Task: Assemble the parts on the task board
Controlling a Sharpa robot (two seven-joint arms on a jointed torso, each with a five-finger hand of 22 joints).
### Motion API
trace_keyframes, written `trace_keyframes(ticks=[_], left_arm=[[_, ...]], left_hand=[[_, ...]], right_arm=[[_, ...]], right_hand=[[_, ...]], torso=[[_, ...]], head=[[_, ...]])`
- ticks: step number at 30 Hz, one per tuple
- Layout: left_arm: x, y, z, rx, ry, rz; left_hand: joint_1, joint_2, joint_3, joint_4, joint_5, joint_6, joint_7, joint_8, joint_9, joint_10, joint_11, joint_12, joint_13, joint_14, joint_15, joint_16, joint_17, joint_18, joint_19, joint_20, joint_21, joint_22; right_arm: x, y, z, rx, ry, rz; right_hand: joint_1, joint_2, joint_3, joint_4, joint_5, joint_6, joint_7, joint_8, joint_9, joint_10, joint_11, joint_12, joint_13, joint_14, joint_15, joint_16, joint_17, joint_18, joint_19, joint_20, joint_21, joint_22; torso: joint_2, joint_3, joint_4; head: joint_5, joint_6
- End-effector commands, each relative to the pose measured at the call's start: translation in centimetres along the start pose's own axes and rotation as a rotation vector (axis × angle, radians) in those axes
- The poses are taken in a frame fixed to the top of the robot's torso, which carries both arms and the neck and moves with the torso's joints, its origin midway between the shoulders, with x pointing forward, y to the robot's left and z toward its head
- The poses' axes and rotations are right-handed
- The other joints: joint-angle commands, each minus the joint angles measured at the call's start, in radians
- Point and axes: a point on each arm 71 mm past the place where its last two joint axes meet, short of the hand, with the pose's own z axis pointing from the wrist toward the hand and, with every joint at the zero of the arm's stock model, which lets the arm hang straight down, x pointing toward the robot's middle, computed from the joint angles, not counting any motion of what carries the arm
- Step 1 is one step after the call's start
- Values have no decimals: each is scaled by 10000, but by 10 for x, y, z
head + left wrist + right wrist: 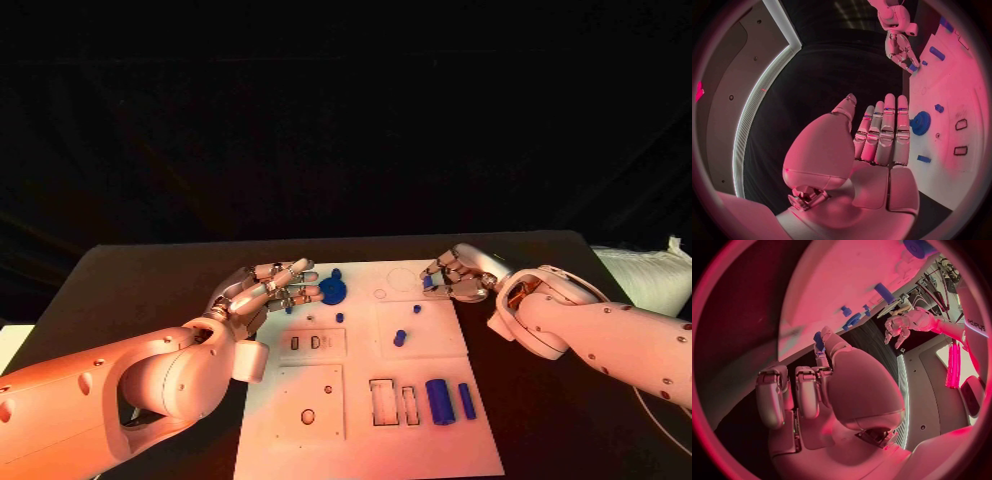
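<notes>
The white task board (368,430) lies in the middle of the black table. My left hand (271,287) hovers at the board's far left corner, fingers (887,131) stretched straight and holding nothing. A round blue gear-like part (333,290) sits on the board just beside its fingertips; the gear-like part (921,122) also shows in the left wrist view. My right hand (460,273) is over the board's far right corner and pinches a small blue part (428,282) between thumb and a finger, with the other fingers curled. The right wrist view shows that small blue part (819,341) too.
Two blue cylinders (438,401) lie at the board's near right beside rectangular slots (384,401). Small blue pegs (400,338) stand mid-board. Two small slots (304,342) sit left of centre. A white object (642,270) lies at the table's right edge.
</notes>
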Motion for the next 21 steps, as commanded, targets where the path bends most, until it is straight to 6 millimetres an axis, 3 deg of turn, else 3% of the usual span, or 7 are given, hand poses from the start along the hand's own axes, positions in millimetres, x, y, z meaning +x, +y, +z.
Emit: trace_keyframes(ticks=[1, 6, 10, 15, 21], left_arm=[[2, 0, 0, -7, 230, -65], [-4, 0, 2, 29, 141, -41], [-14, -1, 4, 136, -110, 67], [-24, -2, 7, 262, -346, 174], [-32, -4, 7, 390, -588, 289]], left_hand=[[6, 54, -5, -63, -34, -75, -14, -31, -10, -76, 2, -52, -16, -64, 5, -30, 17, 123, -22, 56, -43, -17], [-34, 21, -34, -64, -45, -72, -24, -23, -6, -73, -1, -41, -12, -69, 10, -48, 21, 123, -30, 63, -53, -21], [-47, 14, -43, -64, -46, -66, -30, -18, -4, -66, -4, -35, -10, -70, 10, -53, 23, 123, -33, 64, -56, -22], [-62, 32, -41, -70, -41, -22, -59, 7, 6, -18, -26, -9, 1, -71, 3, -71, 29, 127, -40, 65, -66, -24], [-60, 50, -32, -78, -37, 6, -74, 20, 10, 12, -38, 3, 6, -72, -2, -82, 33, 129, -45, 64, -72, -25]], right_arm=[[0, 15, 1, 136, -214, 76], [8, 46, 2, -116, -72, 117], [24, 75, 4, -410, 224, -135], [44, 98, 7, -753, 526, -541], [67, 115, 12, -1028, 810, -863]], right_hand=[[-163, 30, 14, 20, 42, 177, -187, 59, 183, 754, -18, -9, 2250, 1044, -57, 41, 2632, -192, 1004, -74, 48, 2519], [-230, 36, 20, 27, 104, 156, -177, 33, 180, 747, -10, -27, 2242, 1044, -50, 41, 2632, -187, 993, -70, 38, 2499], [-255, 49, 29, 31, 87, 139, -172, 17, 176, 738, -5, -47, 2231, 1044, -47, 41, 2632, -183, 984, -67, 30, 2482], [-261, 68, 46, 25, 82, 123, -168, 2, 173, 728, -2, -68, 2221, 1044, -44, 41, 2632, -179, 975, -65, 22, 2464], [-266, 70, 52, 21, 78, 110, -164, -8, 170, 721, 0, -84, 2212, 1044, -42, 41, 2632, -175, 966, -64, 13, 2446]], torso=[[-20, -31, -12], [-85, -75, 12], [-170, -124, 60], [-268, -202, 118], [-327, -281, 184]], head=[[16, -9], [32, -49], [193, -177], [245, -341], [268, -455]])
